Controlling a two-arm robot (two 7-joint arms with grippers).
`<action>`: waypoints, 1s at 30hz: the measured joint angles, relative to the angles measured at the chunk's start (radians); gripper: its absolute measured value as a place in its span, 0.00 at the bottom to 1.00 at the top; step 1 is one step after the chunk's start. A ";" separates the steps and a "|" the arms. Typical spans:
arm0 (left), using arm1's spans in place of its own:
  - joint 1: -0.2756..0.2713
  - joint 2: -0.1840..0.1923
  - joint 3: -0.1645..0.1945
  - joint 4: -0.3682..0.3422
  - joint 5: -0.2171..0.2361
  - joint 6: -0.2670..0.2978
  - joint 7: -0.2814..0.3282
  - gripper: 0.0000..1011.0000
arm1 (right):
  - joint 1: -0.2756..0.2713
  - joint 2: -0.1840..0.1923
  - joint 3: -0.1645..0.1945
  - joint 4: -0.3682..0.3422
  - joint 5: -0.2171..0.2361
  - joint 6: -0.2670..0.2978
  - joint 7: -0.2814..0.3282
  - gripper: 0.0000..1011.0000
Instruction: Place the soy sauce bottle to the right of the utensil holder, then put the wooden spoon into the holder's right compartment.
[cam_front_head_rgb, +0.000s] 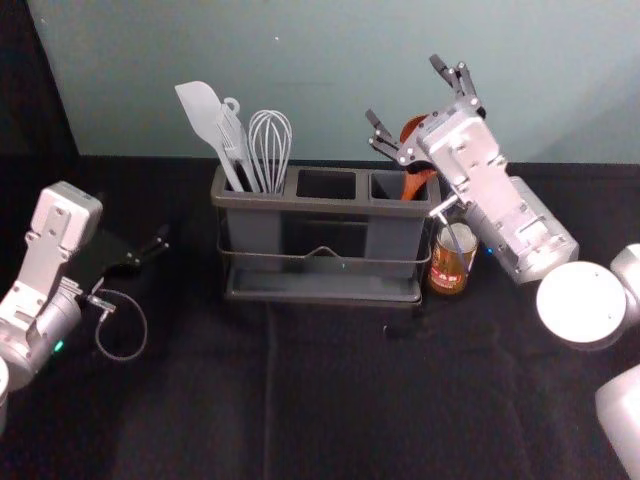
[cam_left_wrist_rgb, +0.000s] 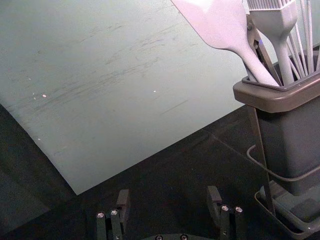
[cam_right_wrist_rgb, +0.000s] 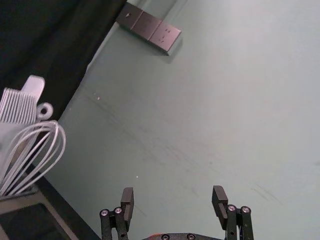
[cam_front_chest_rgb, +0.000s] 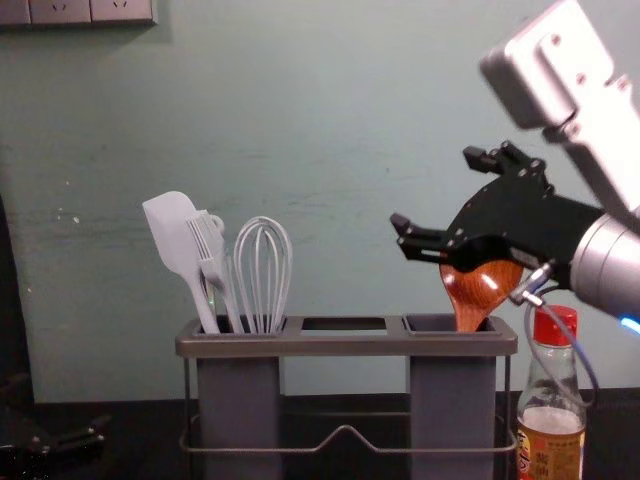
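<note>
Reddish-brown wooden spoon stands bowl-up beside right gripper, fingers wide, empty; likely withdraw. Left gripper idle, far left, fingers wide.

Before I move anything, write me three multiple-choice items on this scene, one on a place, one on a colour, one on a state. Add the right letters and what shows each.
1. Where is the soy sauce bottle standing?
A) Left of the utensil holder
B) In the middle compartment
C) Right of the utensil holder

2. What colour is the bottle cap?
A) Red
B) White
C) Green

3. How is the right gripper?
A) Shut on the wooden spoon
B) Open, with nothing between its fingers
C) Shut on the whisk

Right letters:
1. C: the head and chest views show it beside the holder's right end.
2. A: the chest view shows it red.
3. B: the right wrist view shows the fingers well apart, only wall beyond them.
</note>
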 joint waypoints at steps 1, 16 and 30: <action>0.000 0.000 0.000 0.000 0.000 0.000 0.000 0.99 | -0.006 0.000 0.004 -0.012 0.006 0.006 0.002 0.99; 0.000 0.000 0.000 0.000 0.000 0.000 0.000 0.99 | -0.214 0.025 0.073 -0.310 0.124 0.243 0.108 0.99; 0.000 0.000 0.000 0.000 0.000 0.000 0.000 0.99 | -0.424 0.088 0.142 -0.520 0.241 0.504 0.213 0.99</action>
